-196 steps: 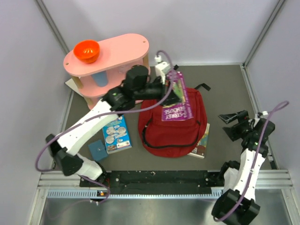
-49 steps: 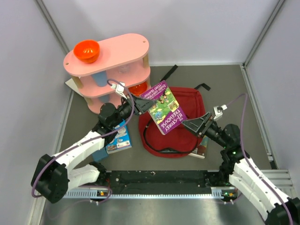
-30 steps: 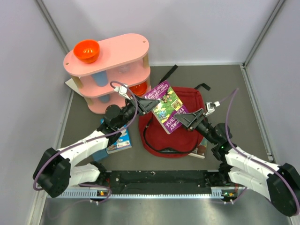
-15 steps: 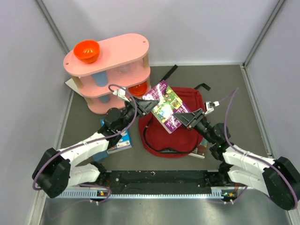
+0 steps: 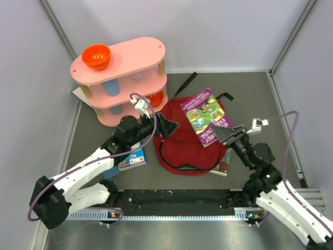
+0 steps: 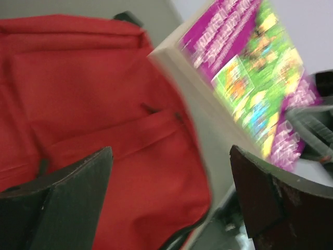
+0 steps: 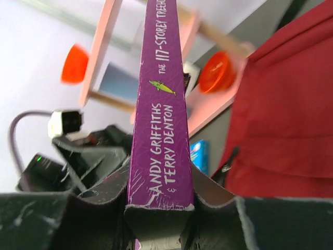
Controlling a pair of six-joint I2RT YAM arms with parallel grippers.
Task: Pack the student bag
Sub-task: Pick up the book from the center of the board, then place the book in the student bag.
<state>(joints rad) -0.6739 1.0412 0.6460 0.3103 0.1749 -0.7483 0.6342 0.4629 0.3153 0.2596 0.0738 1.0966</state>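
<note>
The student bag (image 5: 179, 151), a dark red backpack, lies flat in the middle of the table. A purple paperback (image 5: 205, 121) hangs tilted above the bag's right half. My right gripper (image 5: 222, 134) is shut on its lower edge. In the right wrist view the book's spine (image 7: 161, 104) stands clamped between my right gripper's (image 7: 160, 208) fingers. My left gripper (image 5: 166, 127) hovers open over the bag's upper left, holding nothing. In the left wrist view its gripper (image 6: 171, 203) spreads wide over the red fabric (image 6: 93, 104), with the book (image 6: 250, 78) apart at the upper right.
A pink three-tier shelf (image 5: 125, 60) stands at the back left with an orange bowl (image 5: 96, 56) on top. A blue book (image 5: 130, 151) lies left of the bag, partly under my left arm. Another book (image 5: 223, 162) sticks out under the bag's right edge.
My left gripper has let go of the purple book, opened wide and drawn back left. The right gripper, shut on the book, has carried it to the right over the bag.
</note>
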